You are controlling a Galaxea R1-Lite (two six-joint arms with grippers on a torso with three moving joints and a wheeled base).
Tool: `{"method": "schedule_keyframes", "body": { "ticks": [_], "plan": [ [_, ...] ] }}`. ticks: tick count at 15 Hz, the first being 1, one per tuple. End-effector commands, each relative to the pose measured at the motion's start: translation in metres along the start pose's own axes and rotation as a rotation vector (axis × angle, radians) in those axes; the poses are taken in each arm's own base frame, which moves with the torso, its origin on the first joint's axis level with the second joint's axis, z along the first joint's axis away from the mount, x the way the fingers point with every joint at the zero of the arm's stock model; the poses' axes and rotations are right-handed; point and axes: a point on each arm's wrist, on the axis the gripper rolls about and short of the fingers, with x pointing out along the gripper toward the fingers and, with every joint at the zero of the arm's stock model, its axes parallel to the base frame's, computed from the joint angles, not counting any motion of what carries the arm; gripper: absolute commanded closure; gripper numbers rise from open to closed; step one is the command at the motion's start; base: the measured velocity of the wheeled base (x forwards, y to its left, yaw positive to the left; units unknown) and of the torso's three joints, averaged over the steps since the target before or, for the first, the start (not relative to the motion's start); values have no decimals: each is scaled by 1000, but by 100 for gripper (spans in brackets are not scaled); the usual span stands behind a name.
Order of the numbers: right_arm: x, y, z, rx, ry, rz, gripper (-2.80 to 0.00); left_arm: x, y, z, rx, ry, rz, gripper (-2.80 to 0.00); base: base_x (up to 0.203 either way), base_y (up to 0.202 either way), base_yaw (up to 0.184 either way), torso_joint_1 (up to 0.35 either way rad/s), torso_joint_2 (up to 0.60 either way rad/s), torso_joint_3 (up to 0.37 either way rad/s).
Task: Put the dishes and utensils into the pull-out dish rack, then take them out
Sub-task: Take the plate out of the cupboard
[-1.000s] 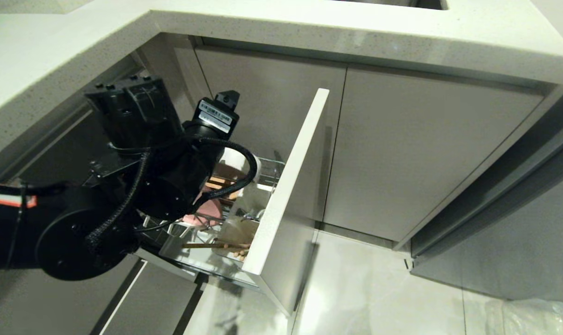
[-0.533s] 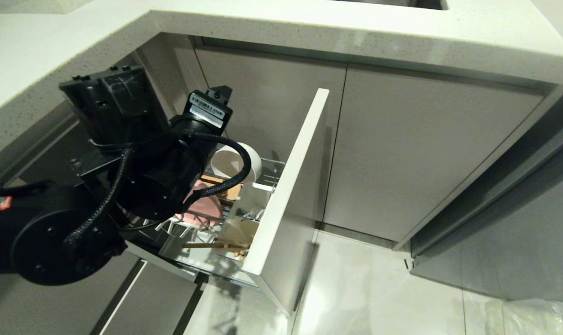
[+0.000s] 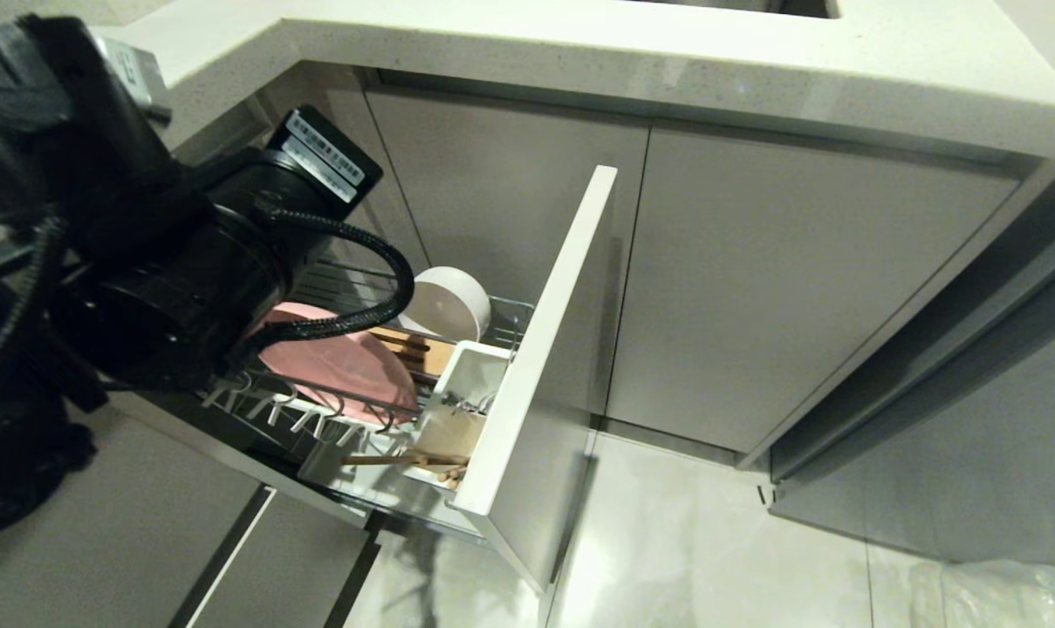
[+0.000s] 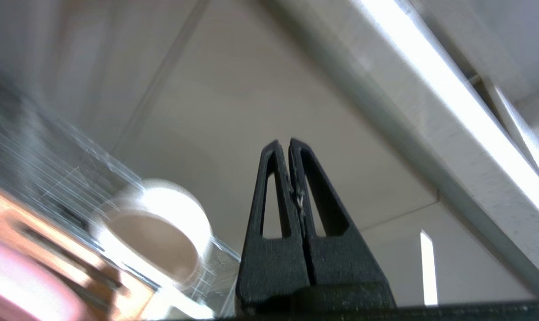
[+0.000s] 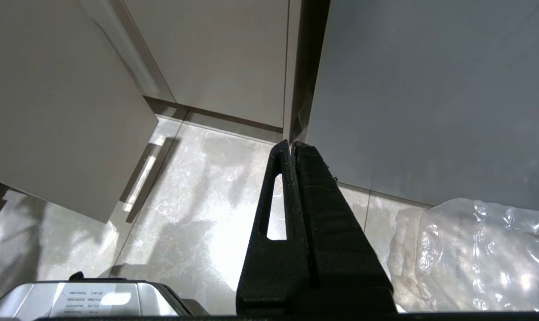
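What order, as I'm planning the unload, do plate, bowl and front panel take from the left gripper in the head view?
From the left gripper, raised over the left side of the rack:
1. Plate, left, just under the arm.
2. Bowl, at the rack's back.
3. Front panel, right end.

Pull-out dish rack (image 3: 492, 331), drawn out from under the countertop (image 3: 667, 61), its front panel at the 3 o'clock side and closed cabinet doors (image 3: 780, 288) beyond that toward 3 o'clock. Contents: plate (image 3: 344, 362) standing on edge in the wire slots at 9 o'clock; bowl (image 3: 447, 305) on its side at 12 o'clock, behind the plate and just beside it; utensil caddy (image 3: 457, 392) against the front panel at 4 o'clock of the plate; chopsticks (image 3: 405, 460) lying across the caddy's near end at 6 o'clock. Left arm (image 3: 169, 270) above the rack's 9 o'clock edge, overlapping the plate; floor (image 3: 710, 541) below at 5 o'clock.
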Motion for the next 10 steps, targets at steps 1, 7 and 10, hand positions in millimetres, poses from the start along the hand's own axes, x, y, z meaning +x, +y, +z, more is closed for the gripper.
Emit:
{"method": "schedule_keyframes", "body": {
  "ticks": [1,7,10],
  "plan": [
    [0,0,0,0,1,0,0,-17,-3,34,67,-77,-29,0,0,0,0,0,0,0],
    [0,0,0,0,1,0,0,-69,21,127,341,-334,28,0,0,0,0,0,0,0],
    [0,0,0,0,1,0,0,-117,48,155,522,-294,75,0,0,0,0,0,0,0]
  ]
}}
